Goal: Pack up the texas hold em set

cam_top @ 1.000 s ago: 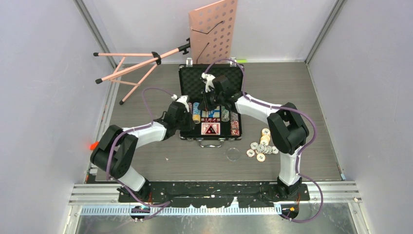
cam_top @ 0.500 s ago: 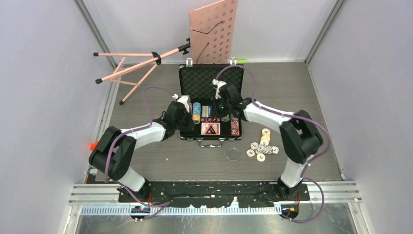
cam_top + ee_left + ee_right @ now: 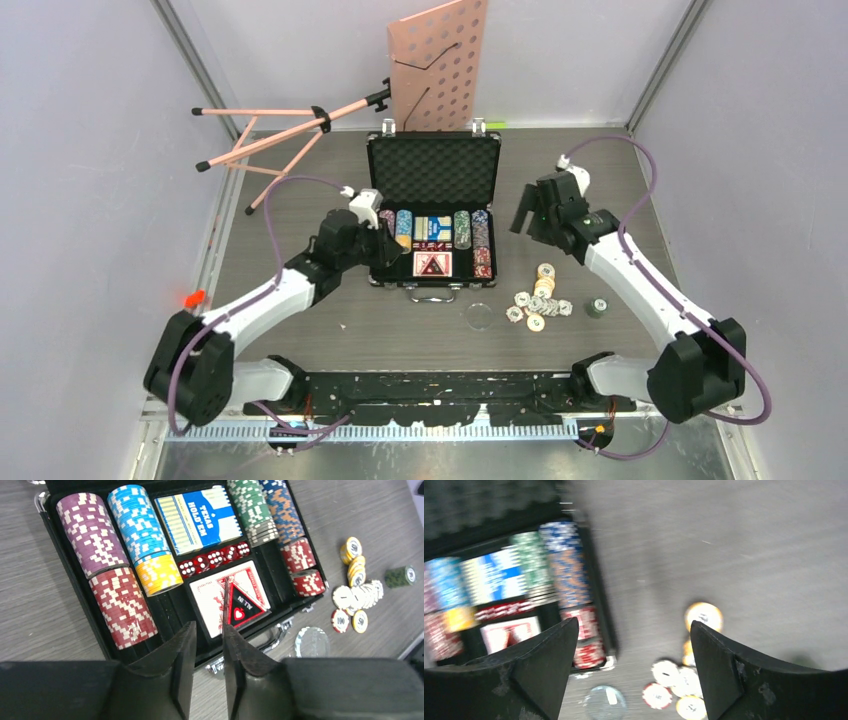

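Just beyond our matt black plastic left fingers (image 3: pixel 180 655) we see the black briefcase's (image 3: pixel 172 600) shiny silver metal handle (image 3: pixel 275 630). Farther off lie smooth, glossy multicoloured poker chips (image 3: pixel 122 605) on the matt grey wood-grain table and, in the case, translucent red dice (image 3: pixel 215 559) and a glossy paper card deck (image 3: pixel 197 520).

We look at a grey wood-grain worktop (image 3: pixel 400 335). At its centre sits an open black case (image 3: pixel 433 180), its lid toward 12 o'clock and its handle toward 6. At 4 o'clock from the case, near its corner, a loose heap of chips (image 3: pixel 536 303) rests on the bare surface. At 3 o'clock from that heap a small green stack (image 3: pixel 596 307) lies alone. A clear disc (image 3: pixel 480 317) lies near the handle, at 5 o'clock from it. At 10 o'clock a pink stand (image 3: pixel 270 140) lies on its side, legs pointing to 9.
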